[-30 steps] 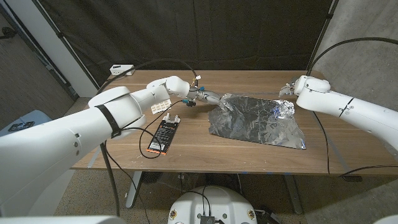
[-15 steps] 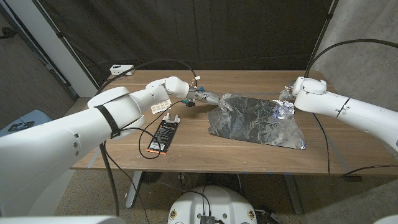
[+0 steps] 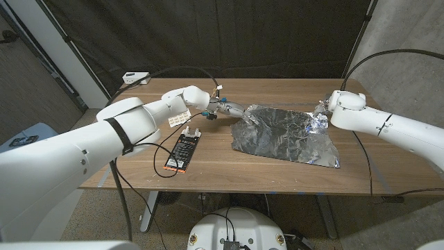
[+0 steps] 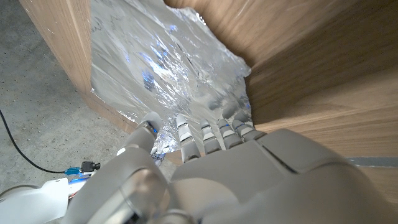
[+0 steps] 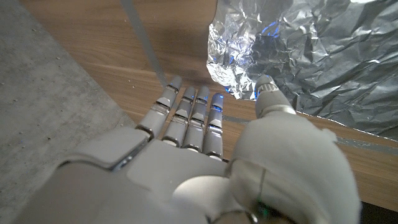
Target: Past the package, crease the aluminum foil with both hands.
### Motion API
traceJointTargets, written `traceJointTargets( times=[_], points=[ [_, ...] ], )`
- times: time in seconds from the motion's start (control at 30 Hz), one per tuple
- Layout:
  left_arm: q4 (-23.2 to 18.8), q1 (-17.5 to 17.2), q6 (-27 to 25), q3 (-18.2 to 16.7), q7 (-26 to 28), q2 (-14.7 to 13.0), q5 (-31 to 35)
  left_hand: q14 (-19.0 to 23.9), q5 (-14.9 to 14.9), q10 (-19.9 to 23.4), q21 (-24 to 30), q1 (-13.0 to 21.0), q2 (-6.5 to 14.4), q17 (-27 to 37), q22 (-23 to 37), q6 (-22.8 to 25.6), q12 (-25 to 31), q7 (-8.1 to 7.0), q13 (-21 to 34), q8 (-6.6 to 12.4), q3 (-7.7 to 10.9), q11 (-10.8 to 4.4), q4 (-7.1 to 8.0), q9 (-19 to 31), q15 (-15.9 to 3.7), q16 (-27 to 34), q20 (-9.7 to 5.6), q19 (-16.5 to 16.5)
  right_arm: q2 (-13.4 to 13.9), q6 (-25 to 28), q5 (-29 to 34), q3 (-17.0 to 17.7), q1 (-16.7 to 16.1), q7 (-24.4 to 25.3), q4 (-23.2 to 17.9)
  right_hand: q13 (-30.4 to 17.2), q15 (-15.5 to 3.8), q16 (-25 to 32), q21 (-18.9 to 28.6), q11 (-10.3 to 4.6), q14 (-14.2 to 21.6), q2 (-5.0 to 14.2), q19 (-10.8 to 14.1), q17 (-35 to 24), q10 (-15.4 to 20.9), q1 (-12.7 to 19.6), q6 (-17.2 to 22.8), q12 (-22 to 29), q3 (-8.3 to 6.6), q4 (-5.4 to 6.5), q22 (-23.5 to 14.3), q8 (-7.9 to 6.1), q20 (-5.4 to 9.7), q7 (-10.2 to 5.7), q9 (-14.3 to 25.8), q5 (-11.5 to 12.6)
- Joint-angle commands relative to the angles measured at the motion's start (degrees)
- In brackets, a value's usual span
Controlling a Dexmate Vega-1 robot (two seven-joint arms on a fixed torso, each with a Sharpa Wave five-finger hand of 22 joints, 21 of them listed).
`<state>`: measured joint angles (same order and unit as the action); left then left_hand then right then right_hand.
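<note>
A crinkled sheet of foil [image 3: 284,135] is spread on the tabletop [image 3: 208,163], to the right of a dark package [image 3: 182,151]. The sheet's left corner is pinched by the fingers [image 4: 186,134] of the left hand [image 3: 232,109]. The right hand [image 3: 325,105] is held beside the crumpled right corner, its fingers [image 5: 193,112] extended together and gripping nothing.

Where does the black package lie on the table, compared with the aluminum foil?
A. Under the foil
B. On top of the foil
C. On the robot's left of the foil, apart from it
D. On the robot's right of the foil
C: in the head view the black package lies flat on bare wood toward the robot's left, with a strip of table between it and the foil.
</note>
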<state>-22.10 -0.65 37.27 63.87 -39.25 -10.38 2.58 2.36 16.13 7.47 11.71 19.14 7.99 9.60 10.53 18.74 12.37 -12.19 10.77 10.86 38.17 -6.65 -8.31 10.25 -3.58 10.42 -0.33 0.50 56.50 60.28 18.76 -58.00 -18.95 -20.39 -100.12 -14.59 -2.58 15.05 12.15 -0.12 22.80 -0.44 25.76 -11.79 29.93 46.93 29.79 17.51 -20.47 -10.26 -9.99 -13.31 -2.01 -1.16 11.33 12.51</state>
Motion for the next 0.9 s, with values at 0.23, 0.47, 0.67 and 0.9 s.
traceJointTargets(
  times=[0.23, 0.47, 0.67, 0.9],
  points=[
    [-0.2, -0.1, 0.1, -0.1, -0.1, -0.4, 0.6, 0.4, -0.1, 0.4, 0.4, 0.5, 0.3, 0.2, 0.1, 0.4, 0.3, -0.15, 0.4, -0.18, 0.06, -0.17, -0.52, 0.1, -0.23, 0.0, 0.02, 0.2, -0.9, -2.7, 5.5, 0.6, -2.4, 1.3, 3.0, -0.6, -2.90, 1.4, 0.0, -1.84, 3.8, -0.51, 1.3, -0.8, 4.8, 2.4, 5.2, 2.2, 0.83, 0.69, -0.2, -1.33, 1.01, -1.75, 0.3, 0.6],
    [-0.2, -0.4, 0.1, -0.3, -0.4, -0.4, 0.5, 0.5, -0.1, 0.4, 0.4, 0.6, 0.4, 0.2, 0.1, 0.4, 0.3, -0.14, 0.4, -0.21, 0.08, -0.18, -0.58, 0.1, -0.24, 0.0, 0.01, 0.2, -2.0, -2.4, 8.1, 1.3, -4.2, 4.3, 4.0, -1.0, -4.77, 2.9, 0.3, -3.53, 7.2, -0.94, 2.7, -1.5, 9.9, 4.4, 10.3, 4.4, 1.74, 0.86, -0.3, -2.57, 1.98, -3.11, 0.4, 1.1],
    [-0.4, -0.6, 0.4, -0.5, -0.7, -0.4, 0.4, 0.6, -0.1, 0.4, 0.4, 0.7, 0.4, 0.2, 0.1, 0.5, 0.2, -0.28, 0.4, -0.20, 0.07, -0.03, -0.63, 0.1, -0.17, 0.1, 0.00, 0.2, -3.3, -2.2, 9.5, 2.1, -5.9, 7.6, 5.3, -1.5, -6.65, 4.6, 0.6, -4.88, 10.6, -1.54, 4.3, -2.4, 14.9, 5.8, 15.4, 6.6, 2.95, 0.99, -0.3, -3.80, 2.65, -3.95, 0.4, 1.7],
    [-0.8, -0.9, 0.7, -0.8, -1.6, -0.5, 0.2, 0.9, -0.2, 0.5, 0.4, 0.8, 0.4, 0.2, 0.1, 0.5, 0.2, -0.35, 0.4, -0.23, 0.05, -0.13, -0.70, 0.1, -0.19, 0.1, 0.00, 0.2, -4.8, -2.2, 10.4, 3.1, -7.7, 11.5, 6.7, -1.8, -8.81, 6.8, 1.0, -6.68, 14.5, -1.49, 6.3, -3.6, 20.4, 7.1, 20.8, 9.0, 4.19, 1.31, -0.4, -5.11, 3.83, -5.00, 0.4, 2.2]
  ],
)
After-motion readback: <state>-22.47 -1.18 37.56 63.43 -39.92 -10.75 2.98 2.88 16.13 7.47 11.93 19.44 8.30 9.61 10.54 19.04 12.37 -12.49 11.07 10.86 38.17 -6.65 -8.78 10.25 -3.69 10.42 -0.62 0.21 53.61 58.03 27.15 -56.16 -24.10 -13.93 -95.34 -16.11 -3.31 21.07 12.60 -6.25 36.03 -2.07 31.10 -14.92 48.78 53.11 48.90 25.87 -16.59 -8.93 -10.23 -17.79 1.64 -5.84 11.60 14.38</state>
